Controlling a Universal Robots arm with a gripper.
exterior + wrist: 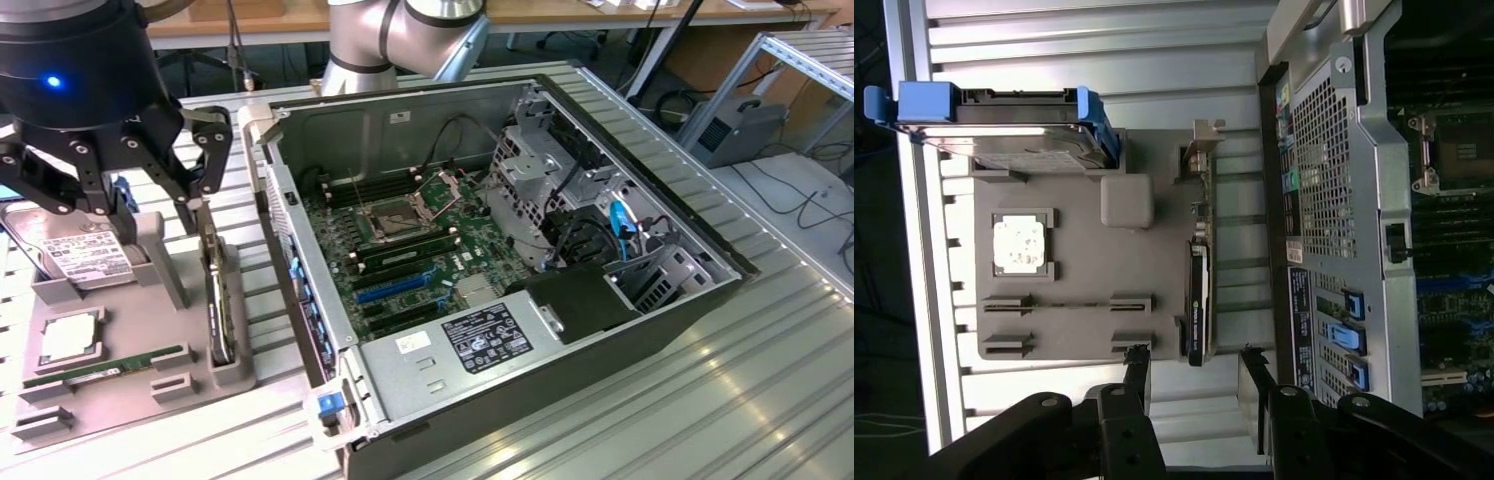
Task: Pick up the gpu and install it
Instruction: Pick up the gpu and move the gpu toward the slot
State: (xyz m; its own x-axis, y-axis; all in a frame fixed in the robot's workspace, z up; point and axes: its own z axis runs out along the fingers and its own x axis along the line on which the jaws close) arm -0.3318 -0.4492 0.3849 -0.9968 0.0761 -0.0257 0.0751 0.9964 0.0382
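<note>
The gpu stands on edge in a slot along the side of a grey parts holder, just outside the wall of the computer case. In the wrist view the gpu is a thin dark card with its silver bracket at the far end. My gripper hangs above the holder, open, with nothing between its fingers. In the wrist view the gripper is lined up with the near end of the card but apart from it. The open computer case lies on its side, its motherboard exposed.
On the grey holder also sit a hard drive in a blue-tabbed carrier, a square processor and a green memory stick. The case wall stands close beside the gpu. Ribbed metal table lies all around.
</note>
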